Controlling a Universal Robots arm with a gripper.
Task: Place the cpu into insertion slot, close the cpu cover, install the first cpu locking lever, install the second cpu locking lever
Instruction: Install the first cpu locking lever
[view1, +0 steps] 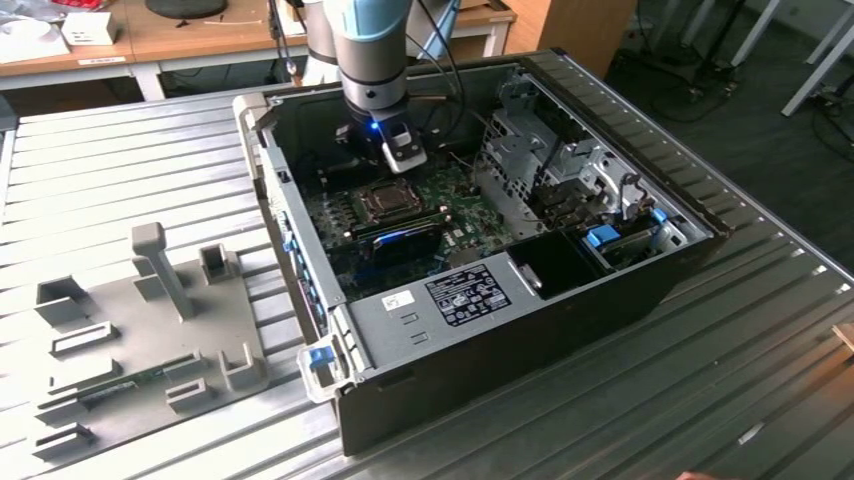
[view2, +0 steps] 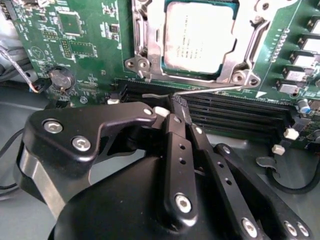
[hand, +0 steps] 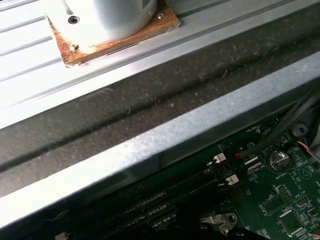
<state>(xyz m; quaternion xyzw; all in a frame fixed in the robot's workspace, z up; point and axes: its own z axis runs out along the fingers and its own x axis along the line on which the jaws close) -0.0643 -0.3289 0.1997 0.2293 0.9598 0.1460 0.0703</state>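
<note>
Second wrist view: gripper (view2: 175, 106) fingers together at lever (view2: 210, 90); cpu (view2: 200, 37) seated, cover (view2: 147, 45) down round it, both cut off at edge. Exterior view: slot (view1: 388, 202) centre frame, fingers above hard to make out

— Entry one?
— Black tower computer case (view1: 534, 350), side open, lying on a ribbed metal table (view1: 107, 170).
— Beside it, at the exterior view's left?
— Grey fixture plate (view1: 127, 310), upright holders.
— Inside?
— Green motherboard (view2: 90, 50): coin battery (view2: 62, 77), black memory slots (view2: 235, 107). Blue drive latch (view1: 603, 237).
</note>
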